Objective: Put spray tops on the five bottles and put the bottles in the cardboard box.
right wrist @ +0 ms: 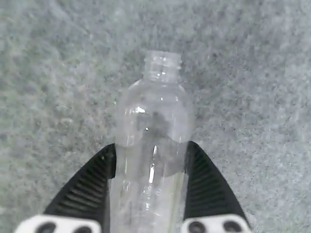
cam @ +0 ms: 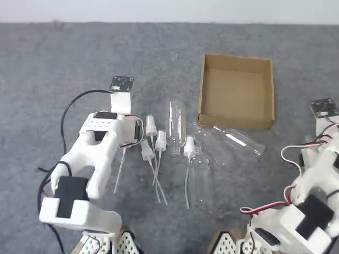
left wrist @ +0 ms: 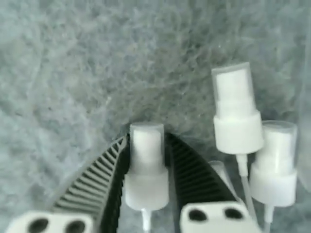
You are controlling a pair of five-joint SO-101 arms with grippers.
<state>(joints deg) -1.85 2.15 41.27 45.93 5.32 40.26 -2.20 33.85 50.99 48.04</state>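
Observation:
My left gripper (left wrist: 146, 138) is shut on a white spray top (left wrist: 146, 170), one black finger (left wrist: 104, 179) on each side of its collar. Three more spray tops (left wrist: 236, 114) (left wrist: 274, 162) lie just beside it on the carpet. In the high view the held top's dip tube (cam: 121, 169) sticks out from under the left arm (cam: 98, 153). My right gripper (right wrist: 150, 148) is shut on a clear bottle (right wrist: 154, 116) whose threaded neck is bare. The right arm (cam: 312, 180) sits at the lower right. The cardboard box (cam: 237, 119) stands open at the back right.
Several loose spray tops (cam: 151, 125) with long tubes lie in the middle of the grey carpet. Clear bottles (cam: 176, 121) (cam: 233, 140) (cam: 200, 169) lie beside them, two close to the box's front wall. Bare carpet stretches along the far left.

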